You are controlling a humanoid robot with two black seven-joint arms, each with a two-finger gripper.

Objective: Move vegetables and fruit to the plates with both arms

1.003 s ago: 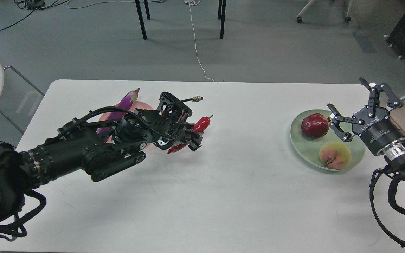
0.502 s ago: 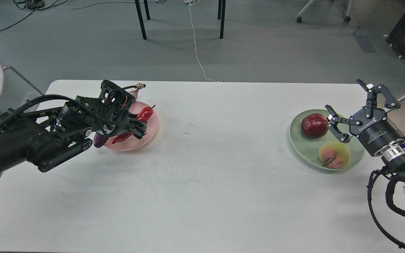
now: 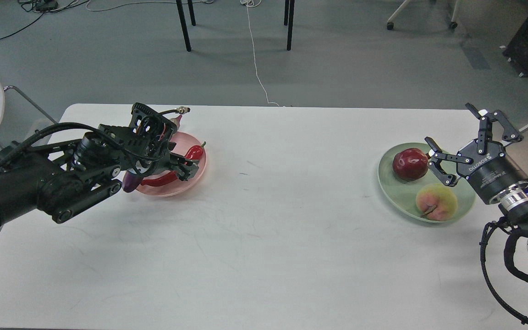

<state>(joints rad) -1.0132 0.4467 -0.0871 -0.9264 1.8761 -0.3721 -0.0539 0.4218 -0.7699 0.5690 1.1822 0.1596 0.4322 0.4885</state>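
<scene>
While over the pink plate point(image 3: 198, 170), left gripper point(image 3: 189, 166) releasing chili point(image 3: 194, 152), right gripper point(image 3: 457, 137) spread, empty.

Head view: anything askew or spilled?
Nothing spilled. Eggplant overhangs the pink plate's near-left rim; the left gripper hides most of it. Chili is over that plate. Pomegranate and peach sit inside the green plate.

left black two-finger gripper point(image 3: 189, 167) releasing wrinkled red chili pepper point(image 3: 194, 152) over pale pink round plate point(image 3: 198, 172) | right black two-finger gripper point(image 3: 463, 137) hovering spread beside glossy dark red pomegranate point(image 3: 409, 164)
</scene>
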